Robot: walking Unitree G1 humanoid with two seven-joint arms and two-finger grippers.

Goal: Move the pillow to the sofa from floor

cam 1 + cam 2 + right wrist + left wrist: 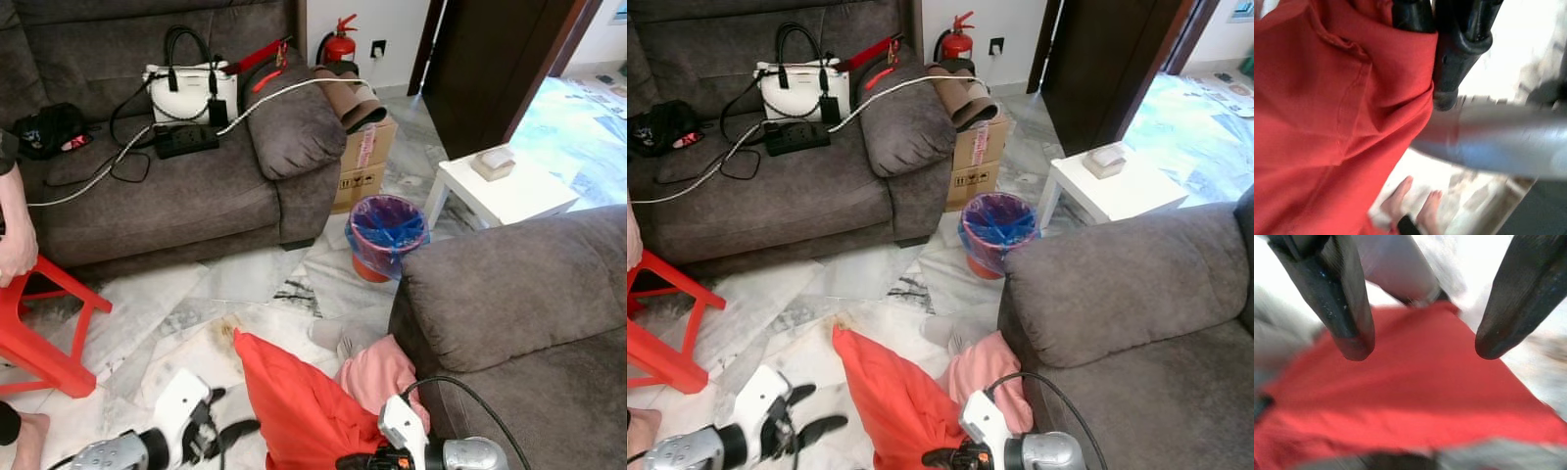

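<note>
Right gripper (939,456) pinched onto the edge cloth of the red pillow (892,397), fingers closed with fabric bunched between them, as seen in the right wrist view. Left gripper (811,423) spread wide, holding nothing, just beside the pillow's opposite face, the red cloth lying ahead of its fingertips (1354,340) in the left wrist view.

Pillow propped between the two grippers on the marble floor (823,294), leaning against a pink cushion (989,372) on the right gripper's far side, the near sofa (1136,323) beyond that.

Long axis roughly upright and tilted, one corner pointing up and away toward the robot's left.

Best done, probably, by closing the left fingers on a full fold rather than a thin edge, lifting both sides evenly to keep the slack cloth from slipping, then swinging right over the sofa arm, clear of a person's hand (15,250) at the red stool (39,323).
</note>
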